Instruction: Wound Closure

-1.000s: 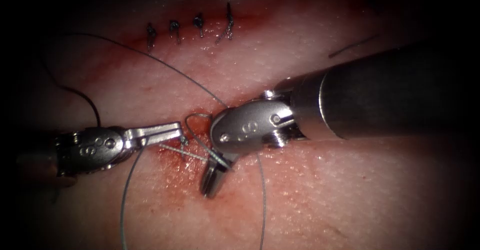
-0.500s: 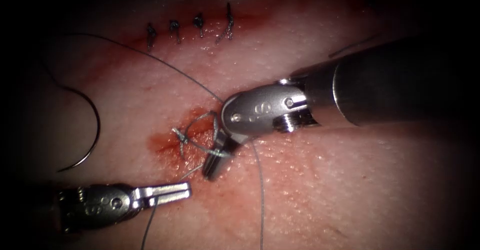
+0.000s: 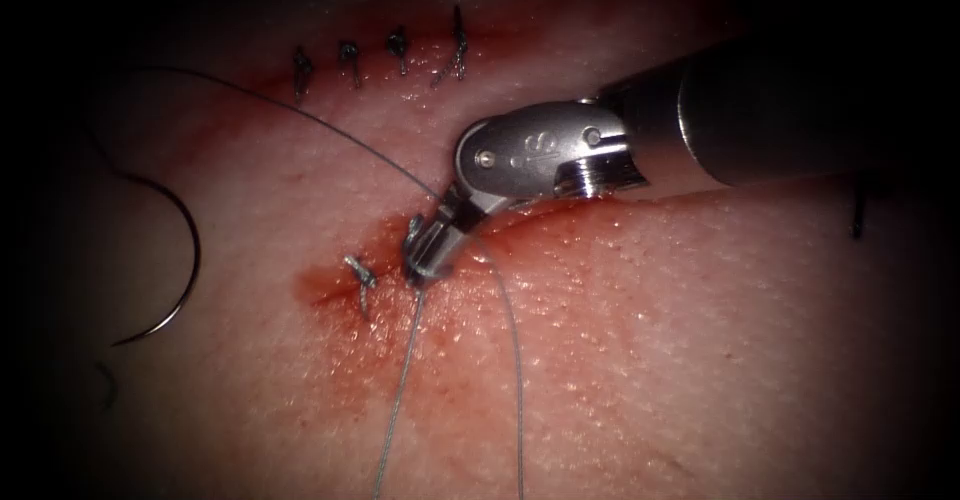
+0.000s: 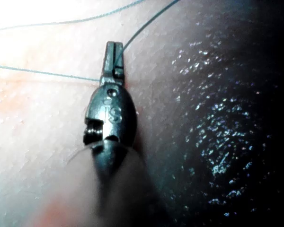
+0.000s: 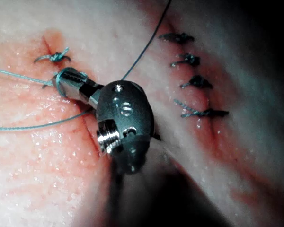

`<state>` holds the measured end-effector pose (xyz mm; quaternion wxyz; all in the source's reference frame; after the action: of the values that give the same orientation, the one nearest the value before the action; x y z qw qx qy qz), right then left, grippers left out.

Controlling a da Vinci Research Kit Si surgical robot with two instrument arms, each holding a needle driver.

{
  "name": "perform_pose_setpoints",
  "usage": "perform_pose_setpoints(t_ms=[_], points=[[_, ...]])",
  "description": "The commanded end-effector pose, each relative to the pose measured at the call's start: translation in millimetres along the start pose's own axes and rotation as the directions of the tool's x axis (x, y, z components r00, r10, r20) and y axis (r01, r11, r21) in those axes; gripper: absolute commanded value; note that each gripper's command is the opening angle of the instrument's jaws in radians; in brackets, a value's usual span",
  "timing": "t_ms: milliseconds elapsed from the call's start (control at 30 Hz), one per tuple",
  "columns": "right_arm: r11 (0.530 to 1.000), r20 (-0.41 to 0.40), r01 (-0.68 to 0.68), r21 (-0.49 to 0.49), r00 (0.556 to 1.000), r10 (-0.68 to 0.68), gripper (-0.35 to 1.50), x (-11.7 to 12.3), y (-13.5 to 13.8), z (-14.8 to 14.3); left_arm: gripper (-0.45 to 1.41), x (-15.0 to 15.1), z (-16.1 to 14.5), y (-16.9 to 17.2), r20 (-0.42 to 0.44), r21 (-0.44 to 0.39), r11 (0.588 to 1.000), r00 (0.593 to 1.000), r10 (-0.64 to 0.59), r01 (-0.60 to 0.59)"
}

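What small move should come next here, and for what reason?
Probably the left tool, jaws shut on the thread, should pull gently away from the cut. This would snug the loop wound around the right tool tip, beside the tied knot. The needle lies free on the tissue, left of the cut, held by neither tool.

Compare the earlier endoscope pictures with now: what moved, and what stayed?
The left pincer, shut on the thin pale thread, drew back toward the lower left, out of the endoscope picture, pulling its strand straight. The right pincer moved up, and the thread loops tightened around it beside the knotted stitch. The curved dark needle lies free on the tissue at left, as 0.5 s ago; the four dark stitches are unchanged.
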<state>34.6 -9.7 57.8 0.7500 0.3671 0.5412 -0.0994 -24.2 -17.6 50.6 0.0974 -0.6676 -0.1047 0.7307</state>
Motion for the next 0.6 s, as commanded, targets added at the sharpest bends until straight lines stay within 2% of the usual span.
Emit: perform_pose_setpoints(t_ms=[33, 233, 500, 600], points=[[1.000, -0.002, -0.009, -0.017, 1.000, 0.009, -0.35, -0.2, 0.8, 0.4, -0.45, -0.5, 0.9, 1.2, -0.003, -0.007, 1.000, 1.000, -0.001, 0.001], [0.992, -0.010, -0.090, -0.085, 0.996, 0.089, -0.35, 0.2, 1.6, -1.2, -0.45, 0.8, 1.9, 3.5, -0.011, -0.032, 0.999, 1.000, 0.001, -0.002], [0.985, -0.035, -0.130, -0.110, 0.991, 0.127, -0.35, 1.7, 1.5, -2.0, -0.45, 2.0, 2.0, 6.1, -0.020, -0.064, 0.998, 1.000, -0.002, 0.001], [0.982, -0.040, -0.137, -0.128, 0.990, 0.133, -0.35, 1.9, 2.0, -2.0, -0.45, 2.6, 2.2, 7.4, -0.035, -0.118, 0.993, 0.999, -0.018, 0.014]])
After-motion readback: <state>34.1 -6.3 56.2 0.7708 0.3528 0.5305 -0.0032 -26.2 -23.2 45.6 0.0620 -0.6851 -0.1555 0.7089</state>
